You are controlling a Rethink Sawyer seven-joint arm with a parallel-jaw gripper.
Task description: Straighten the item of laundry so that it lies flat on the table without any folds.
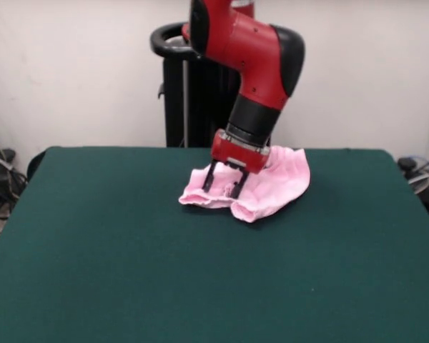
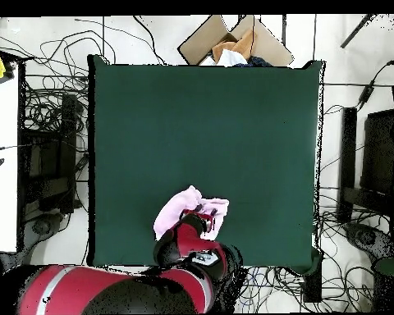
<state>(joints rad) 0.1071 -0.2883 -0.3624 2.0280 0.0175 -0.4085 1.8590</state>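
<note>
The pale pink pants (image 1: 279, 182) lie crumpled and folded over on the dark green table (image 1: 129, 271), near its far edge by the robot's pedestal. My gripper (image 1: 223, 184) hangs at a slant over the garment's left part. Its two black fingers (image 1: 209, 177) stand apart, with the tips at the fabric and pink cloth showing between them. In the overhead view the pants (image 2: 177, 212) lie near the table's bottom edge (image 2: 233, 261). There the red arm covers part of them and most of the gripper (image 2: 203, 220). The cuffs show in the front view.
The black pedestal (image 1: 193, 86) stands just behind the garment. In the overhead view an open cardboard box (image 2: 233, 43) sits beyond the table's top edge, and cables lie on the floor around the table (image 2: 44, 107).
</note>
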